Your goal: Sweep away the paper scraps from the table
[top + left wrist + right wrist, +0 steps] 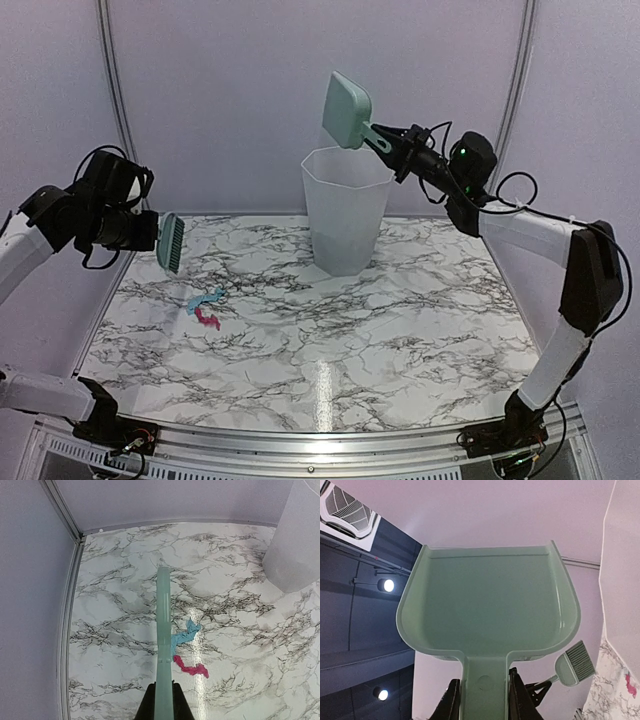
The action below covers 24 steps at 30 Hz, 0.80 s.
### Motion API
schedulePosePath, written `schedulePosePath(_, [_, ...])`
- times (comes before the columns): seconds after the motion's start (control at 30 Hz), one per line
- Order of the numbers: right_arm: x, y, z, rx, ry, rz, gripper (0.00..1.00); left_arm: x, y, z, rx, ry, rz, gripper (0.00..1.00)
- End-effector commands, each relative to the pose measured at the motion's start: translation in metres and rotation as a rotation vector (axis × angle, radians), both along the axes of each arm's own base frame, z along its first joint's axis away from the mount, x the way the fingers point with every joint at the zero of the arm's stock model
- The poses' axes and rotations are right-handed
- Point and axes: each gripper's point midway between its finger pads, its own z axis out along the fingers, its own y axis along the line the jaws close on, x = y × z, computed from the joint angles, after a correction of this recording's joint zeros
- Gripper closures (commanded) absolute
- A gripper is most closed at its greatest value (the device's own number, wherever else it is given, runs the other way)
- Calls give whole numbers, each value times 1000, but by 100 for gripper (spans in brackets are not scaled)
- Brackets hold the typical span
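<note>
Two paper scraps lie on the left of the marble table (400,330): a light blue one (205,298) (184,636) and a magenta one (208,319) (192,668). My left gripper (150,232) (163,692) is shut on the handle of the mint-green brush (170,243) (163,635), held in the air above and left of the scraps. My right gripper (392,142) (485,690) is shut on the handle of the mint-green dustpan (347,110) (490,610), which is raised and tilted over the bin's mouth. The pan looks empty.
A tall translucent white bin (346,210) (295,540) stands at the back centre of the table. Lilac walls with metal corner posts (112,90) close in the back and sides. A metal rail (320,440) runs along the front edge.
</note>
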Motion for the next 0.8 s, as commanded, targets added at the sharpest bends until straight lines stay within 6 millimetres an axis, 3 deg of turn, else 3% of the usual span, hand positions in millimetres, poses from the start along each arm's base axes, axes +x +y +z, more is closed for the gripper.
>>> schedulePosePath(0.0, [-30, 15, 49, -240, -269, -29, 100, 24, -2, -5, 17, 40, -34, 100])
schedulePosePath(0.23, [-61, 47, 16, -828, -573, -153, 100, 49, 13, -34, 10, 179, -25, 100])
schedulePosePath(0.4, [-98, 74, -30, -1109, -759, -65, 100, 52, 18, -74, 38, 294, -32, 100])
schedulePosePath(0.6, [-157, 119, -106, -1298, -977, 196, 100, 54, 5, -109, 57, 387, -137, 100])
schedulePosePath(0.77, [-193, 138, -181, -1423, -1082, 415, 100, 58, 20, -133, 195, 442, -160, 100])
